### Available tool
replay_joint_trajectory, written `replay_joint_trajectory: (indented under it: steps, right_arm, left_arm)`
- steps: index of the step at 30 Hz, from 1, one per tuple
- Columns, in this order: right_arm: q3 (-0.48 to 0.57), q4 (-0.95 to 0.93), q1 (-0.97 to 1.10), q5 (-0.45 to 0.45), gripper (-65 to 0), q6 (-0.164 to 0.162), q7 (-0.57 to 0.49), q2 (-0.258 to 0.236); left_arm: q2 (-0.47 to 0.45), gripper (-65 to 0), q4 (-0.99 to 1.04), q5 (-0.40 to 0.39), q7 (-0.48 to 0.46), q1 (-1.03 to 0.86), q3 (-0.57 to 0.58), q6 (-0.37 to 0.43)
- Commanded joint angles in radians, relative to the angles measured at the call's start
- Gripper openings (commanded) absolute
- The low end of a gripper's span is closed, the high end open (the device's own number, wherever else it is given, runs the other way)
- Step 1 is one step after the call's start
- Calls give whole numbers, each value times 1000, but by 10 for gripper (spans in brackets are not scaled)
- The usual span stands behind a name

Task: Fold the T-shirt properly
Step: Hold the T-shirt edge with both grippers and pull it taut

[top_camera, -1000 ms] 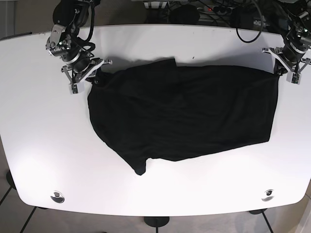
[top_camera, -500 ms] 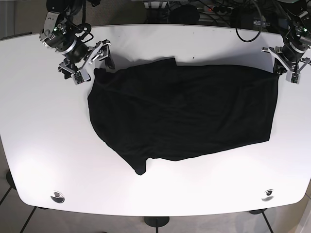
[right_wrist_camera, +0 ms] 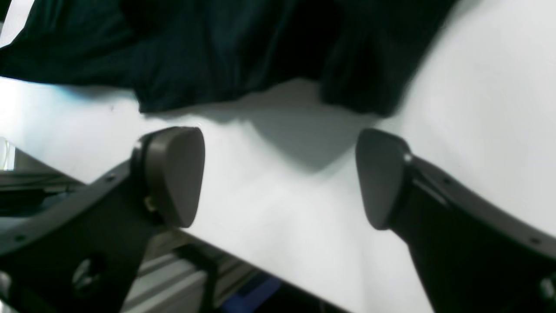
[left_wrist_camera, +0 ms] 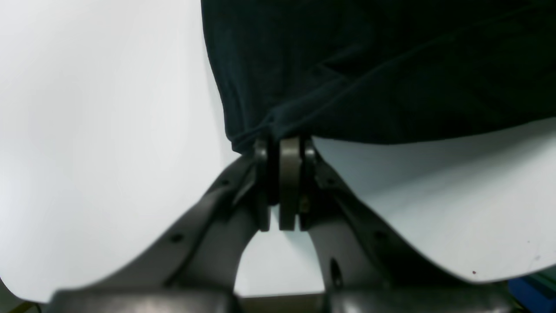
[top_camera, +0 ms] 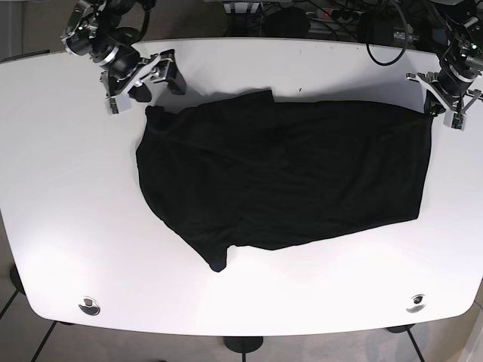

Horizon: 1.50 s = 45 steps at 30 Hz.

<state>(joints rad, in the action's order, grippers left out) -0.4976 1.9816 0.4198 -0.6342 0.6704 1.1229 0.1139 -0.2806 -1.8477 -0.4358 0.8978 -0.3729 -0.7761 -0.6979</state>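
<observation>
A black T-shirt (top_camera: 287, 177) lies spread on the white table (top_camera: 75, 226), with one sleeve pointing toward the front edge. My left gripper (top_camera: 435, 111) is at the shirt's far right corner, shut on the cloth; in the left wrist view its fingers (left_wrist_camera: 289, 182) pinch the T-shirt (left_wrist_camera: 369, 65) at its hem. My right gripper (top_camera: 147, 84) hovers open just beyond the shirt's far left corner, apart from it. In the right wrist view its pads (right_wrist_camera: 173, 174) stand wide over bare table, with the T-shirt (right_wrist_camera: 195, 48) edge lying ahead of them.
Cables and equipment sit behind the table's far edge (top_camera: 317, 15). Two round metal fittings (top_camera: 89, 305) are set near the front corners. The table's rounded front edge drops off to a tiled floor.
My right gripper has let go of the shirt's far left corner, opened and drawn back toward the far left. The left gripper has stayed put.
</observation>
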Motion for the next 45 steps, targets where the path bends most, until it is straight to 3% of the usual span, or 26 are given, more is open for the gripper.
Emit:
replay_joint_trajectory:
  steps: [1,3,5,9,15,16,18,21,22,23,26,30,32,34,38,42,45]
  right_arm:
    - [57,2,-6,17,-127,-8,-22,4]
    - [93,-31,-12,40,-127,-31,-63,10]
    - [138,-72,-22,43,-127,-97,-119,20]
    - [211,-152,-57,41,-127,-177,-205,22]
    - [231,-265,-141,41,-135,-249,-289,23]
    - [227,-281,-152,41,-179,-252,-295,23]
    - [225,-281,-155,41,-335,-252,-301,23]
    - [225,-284,-158,44,-602,-252,-301,22]
    - [225,-284,-160,46,-640,-252,-301,22]
    - [225,-282,-160,46,-617,-252,-301,20]
    - [224,-239,-149,43,-633,-252,-295,16]
    - [227,-61,-57,43,-633,-240,-235,13]
    - [228,15,-12,34,-633,-226,-180,-18]
    - [221,31,32,-37,-633,-200,-157,-43]
    - [164,29,153,-232,-633,-196,-160,-185]
    - [147,28,232,-252,-633,-196,-154,-256]
    - [147,2,268,-252,-633,-194,-152,-277]
  left_arm:
    - [-18,-650,-20,-13,-16,1,-6,0]
    - [-18,-650,-20,-13,-16,1,-4,0]
    - [-18,-650,-20,-13,-16,1,-4,0]
    - [-18,-650,-20,-13,-16,1,-4,0]
    - [-18,-650,-20,-13,-16,1,-4,0]
    - [-18,-650,-20,-13,-16,1,-4,0]
    - [-18,-650,-20,-13,-16,1,-4,0]
    - [-18,-650,-20,-13,-16,1,-4,0]
    - [-18,-650,-20,-13,-16,1,-4,0]
    - [-18,-650,-20,-13,-16,2,-4,0]
    - [-18,-650,-20,-14,-15,27,-9,0]
    - [-18,-650,-37,-14,-15,53,-15,0]
    - [-18,-650,-48,-14,-15,65,-15,0]
    - [-18,-650,-42,-7,-15,85,-15,0]
    - [-22,-650,-36,-5,-15,108,-67,0]
    - [-26,-650,-4,-5,-16,108,-69,0]
    - [-27,-650,1,-5,-16,108,-65,0]
